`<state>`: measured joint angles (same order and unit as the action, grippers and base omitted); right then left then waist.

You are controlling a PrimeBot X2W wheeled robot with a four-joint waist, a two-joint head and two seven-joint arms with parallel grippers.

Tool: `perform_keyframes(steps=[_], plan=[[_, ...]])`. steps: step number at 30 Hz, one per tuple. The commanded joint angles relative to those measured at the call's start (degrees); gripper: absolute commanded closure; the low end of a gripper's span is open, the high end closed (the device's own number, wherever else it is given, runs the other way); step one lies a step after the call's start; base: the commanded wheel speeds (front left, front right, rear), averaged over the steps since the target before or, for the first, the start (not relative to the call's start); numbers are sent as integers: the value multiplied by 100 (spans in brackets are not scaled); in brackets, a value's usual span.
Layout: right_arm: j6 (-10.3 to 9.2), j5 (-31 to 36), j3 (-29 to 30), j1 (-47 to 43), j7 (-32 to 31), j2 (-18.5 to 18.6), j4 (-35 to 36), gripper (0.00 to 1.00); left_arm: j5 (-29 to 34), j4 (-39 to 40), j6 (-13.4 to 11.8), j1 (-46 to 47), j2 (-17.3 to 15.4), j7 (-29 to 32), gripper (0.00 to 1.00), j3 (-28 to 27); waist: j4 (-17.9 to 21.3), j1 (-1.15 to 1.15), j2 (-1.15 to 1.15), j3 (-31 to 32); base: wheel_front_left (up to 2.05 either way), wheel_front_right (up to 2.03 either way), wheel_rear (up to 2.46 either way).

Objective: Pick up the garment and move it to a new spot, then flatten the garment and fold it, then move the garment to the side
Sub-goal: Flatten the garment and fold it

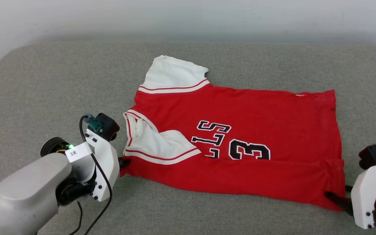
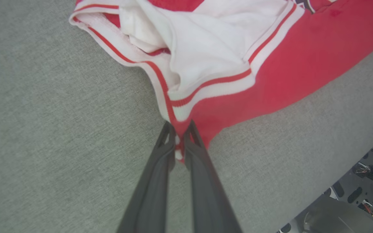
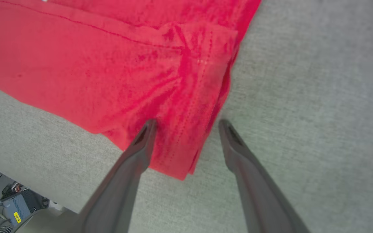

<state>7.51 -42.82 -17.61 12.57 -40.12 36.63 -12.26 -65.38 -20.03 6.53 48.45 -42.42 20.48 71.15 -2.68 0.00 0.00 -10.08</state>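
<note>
Well, left hand tight on garment corner, bare cushion around.

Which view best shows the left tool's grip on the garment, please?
Left wrist view: the left tool pinches the garment's striped corner close-up. Head view shows its dark tip small; right wrist view shows the hem.
</note>
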Motion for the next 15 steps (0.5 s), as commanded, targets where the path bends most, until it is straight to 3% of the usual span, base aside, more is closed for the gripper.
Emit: perform_keyframes(steps=[1, 8, 9, 10, 12, 15], plan=[[-5, 53, -45, 8, 46, -102, -116, 0, 28, 16, -22, 62, 25, -30, 100, -18, -32, 0, 0, -51, 0, 0, 0], [5, 123, -663, -39, 359, -572, -840, 0, 20, -83, -29, -7, 68, -116, 100, -24, -83, 0, 0, -165, 0, 0, 0], [6, 88, -731, -24, 441, -584, -870, 57, 12, -105, -26, -45, 64, -142, 100, -24, -68, 0, 0, -152, 0, 0, 0], [6, 66, -779, 8, 529, -566, -888, 85, -20, -128, -24, -86, 59, -161, 100, -30, -50, 0, 0, -132, 0, 0, 0], [5, 104, -864, 92, 690, -423, -903, 100, -75, -175, -19, -167, 54, -193, 100, -31, -15, 0, 0, -64, 0, 0, 0], [-5, 92, -909, 174, 981, -207, -841, 100, -168, -235, -12, -292, 36, -263, 100, -48, 31, 0, 0, 70, 0, 0, 0]])
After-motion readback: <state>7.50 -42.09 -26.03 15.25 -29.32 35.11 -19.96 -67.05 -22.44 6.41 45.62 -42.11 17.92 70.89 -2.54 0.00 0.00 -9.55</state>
